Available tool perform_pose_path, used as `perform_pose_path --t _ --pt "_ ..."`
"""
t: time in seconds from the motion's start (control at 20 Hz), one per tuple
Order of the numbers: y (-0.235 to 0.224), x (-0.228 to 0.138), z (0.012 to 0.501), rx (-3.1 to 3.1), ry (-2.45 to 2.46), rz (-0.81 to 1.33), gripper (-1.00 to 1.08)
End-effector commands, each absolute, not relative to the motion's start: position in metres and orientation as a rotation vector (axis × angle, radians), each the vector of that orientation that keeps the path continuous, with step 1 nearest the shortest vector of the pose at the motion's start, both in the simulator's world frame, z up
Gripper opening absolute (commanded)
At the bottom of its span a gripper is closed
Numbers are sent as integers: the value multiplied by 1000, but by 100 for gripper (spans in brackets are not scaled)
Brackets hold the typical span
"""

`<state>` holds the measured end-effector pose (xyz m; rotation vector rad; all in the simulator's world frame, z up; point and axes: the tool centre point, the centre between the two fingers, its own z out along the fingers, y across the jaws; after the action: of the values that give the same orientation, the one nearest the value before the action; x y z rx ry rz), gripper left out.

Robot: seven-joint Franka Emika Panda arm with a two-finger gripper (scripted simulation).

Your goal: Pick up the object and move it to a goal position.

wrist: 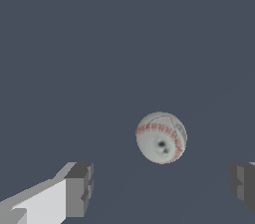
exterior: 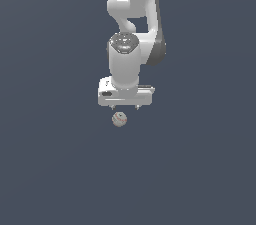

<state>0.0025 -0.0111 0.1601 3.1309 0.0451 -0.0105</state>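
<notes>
There is one ball, small and round, whitish-grey with a matte skin. In the wrist view the ball shows curved red stitching like a baseball and a dark spot. It lies on the flat, plain dark grey-blue surface, at about 7 o'clock just below the hand. The hand is smooth, white and boxy, with two grey blocky fingers spread wide apart and holding nothing.
</notes>
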Motion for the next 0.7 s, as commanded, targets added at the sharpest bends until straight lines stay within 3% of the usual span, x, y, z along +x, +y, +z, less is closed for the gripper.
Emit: perform_pose_path --t 0.0,0.65 --pt "-11 3 160 3131 45 -11 100" --pt "-15 18 182 3119 104 81 100"
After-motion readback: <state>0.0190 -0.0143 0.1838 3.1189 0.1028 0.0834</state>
